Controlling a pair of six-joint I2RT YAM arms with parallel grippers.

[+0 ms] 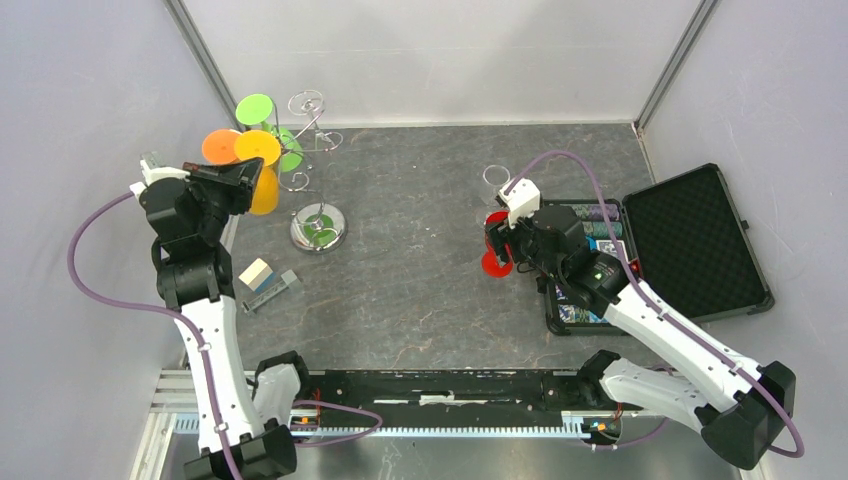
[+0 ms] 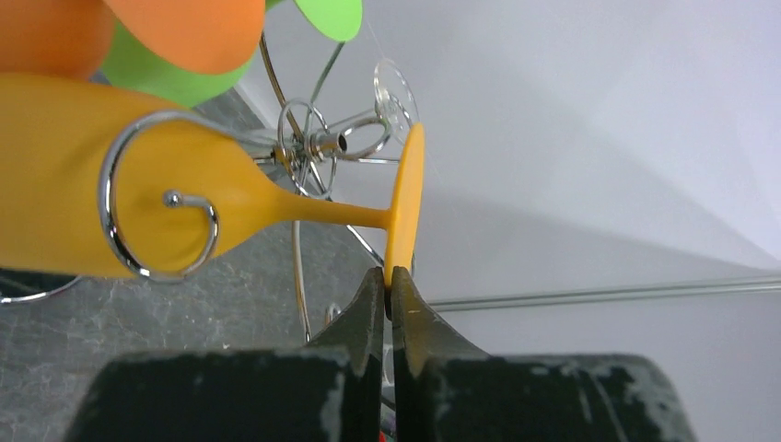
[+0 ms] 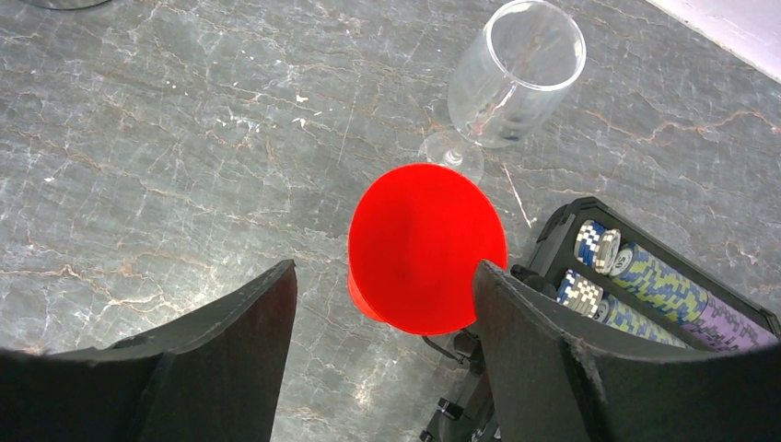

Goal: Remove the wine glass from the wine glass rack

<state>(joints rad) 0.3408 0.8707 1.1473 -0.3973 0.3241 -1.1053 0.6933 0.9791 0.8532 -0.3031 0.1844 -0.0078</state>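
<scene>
The wine glass rack [image 1: 318, 150] is a silver wire tree on a round shiny base [image 1: 319, 232] at the back left. Orange [image 1: 220, 146] and green [image 1: 254, 108] glasses hang on it. My left gripper [image 1: 243, 172] is shut on the foot rim [image 2: 405, 203] of a yellow wine glass [image 1: 264, 188]. In the left wrist view the gripper [image 2: 388, 276] pinches the foot's lower edge; the glass [image 2: 55, 175] lies sideways, with a spiral hook [image 2: 157, 198] across its bowl. My right gripper [image 1: 497, 245] is open and empty over a red glass [image 3: 426, 247].
A clear glass [image 3: 516, 74] stands upright beyond the red one. An open black case [image 1: 690, 235] with poker chips [image 3: 635, 276] lies at the right. A cream-and-blue block [image 1: 257, 274] and a grey piece [image 1: 280, 290] lie near the left arm. The back wall is close behind the rack.
</scene>
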